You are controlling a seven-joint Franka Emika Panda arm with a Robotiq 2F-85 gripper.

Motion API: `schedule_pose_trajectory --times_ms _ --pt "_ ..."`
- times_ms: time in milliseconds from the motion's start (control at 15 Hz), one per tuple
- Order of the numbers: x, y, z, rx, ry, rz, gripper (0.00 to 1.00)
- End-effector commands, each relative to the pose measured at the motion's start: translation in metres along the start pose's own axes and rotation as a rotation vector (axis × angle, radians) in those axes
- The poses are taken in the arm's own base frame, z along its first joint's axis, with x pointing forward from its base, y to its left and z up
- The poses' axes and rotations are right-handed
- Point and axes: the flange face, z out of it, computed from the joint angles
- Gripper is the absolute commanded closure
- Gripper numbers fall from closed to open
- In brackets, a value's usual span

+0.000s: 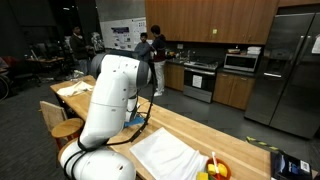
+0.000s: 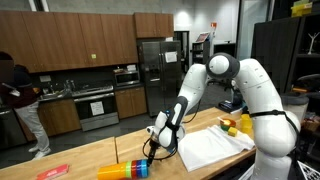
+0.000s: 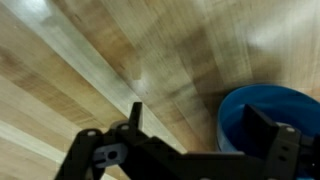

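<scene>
A white robot arm [image 2: 205, 85] reaches down over a wooden counter [image 3: 100, 60], and its gripper [image 3: 185, 140] hangs just above the boards with its jaws wide apart and a cup's rim between them. In the wrist view a blue cup [image 3: 262, 112] sits at about 3 o'clock from the middle of the gripper, its near rim inside the gap. The dark right-hand finger [image 3: 285, 150] crosses in front of the cup's lower edge, and it is not clear whether the two touch. The cup shows as a round, bright blue shape with a darker inside, blurred and cut off by the finger. In an exterior view the gripper [image 2: 160, 138] stands close over the counter, and the blue cup [image 2: 143, 166] lies near it at about 7 o'clock. There it forms the near end of a stack of cups [image 2: 122, 169] lying on its side, with yellow and orange beyond the blue. A white cloth [image 2: 215, 150] lies spread on the counter at about 3 o'clock from the gripper.
</scene>
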Motion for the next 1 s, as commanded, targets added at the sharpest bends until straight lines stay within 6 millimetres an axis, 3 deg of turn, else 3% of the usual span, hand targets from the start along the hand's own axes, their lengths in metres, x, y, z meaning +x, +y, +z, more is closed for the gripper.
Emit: schedule_pose_trajectory --times_ms 0,533,933 --pt "-0.006 0.005 0.006 -0.021 0.085 0.048 0.00" --pt "-0.015 0.013 0.019 -0.023 0.151 0.085 0.00" --pt "-0.003 0.010 0.027 -0.006 0.160 -0.020 0.00"
